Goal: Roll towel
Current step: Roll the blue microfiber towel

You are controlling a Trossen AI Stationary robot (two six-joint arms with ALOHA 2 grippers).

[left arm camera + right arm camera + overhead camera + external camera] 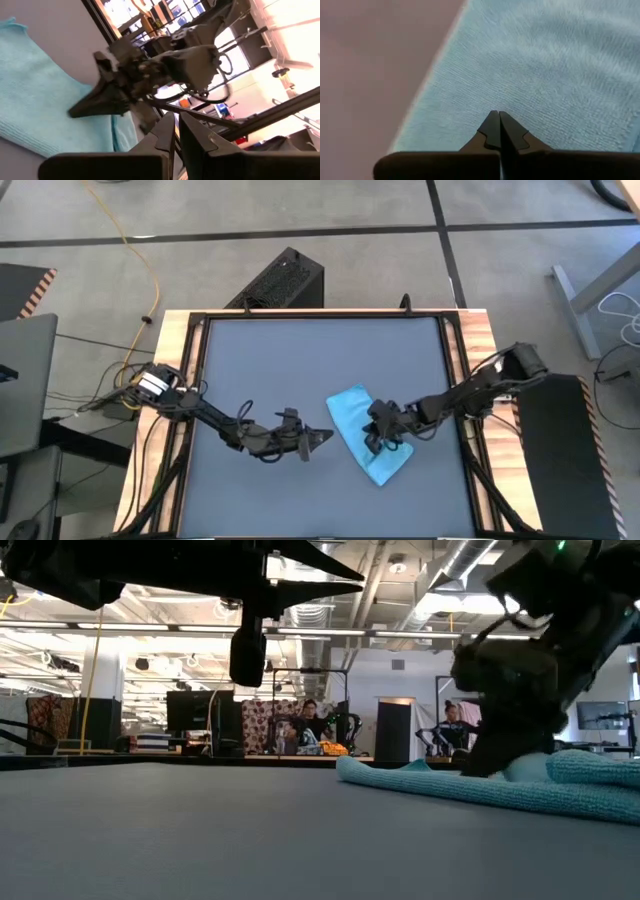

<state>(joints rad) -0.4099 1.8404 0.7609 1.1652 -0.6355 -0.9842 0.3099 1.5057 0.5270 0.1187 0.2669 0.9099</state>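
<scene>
High view: we're pre-roll, clenched right gripper [378,442] pressing the flat sky-blue cloth towel [352,412] centre-right, clenched left gripper [325,437] beside; next, grasp an edge.

Dark grey tabletop [270,360] sitting inside a black frame with pale wooden edging. Lying directly on it, right of centre toward the near edge: sky-blue towel [362,430], running diagonally. Resting mostly flat from table height, far-right part bunching into a thicker fold. Rest of the surface showing bare matte grey.
</scene>
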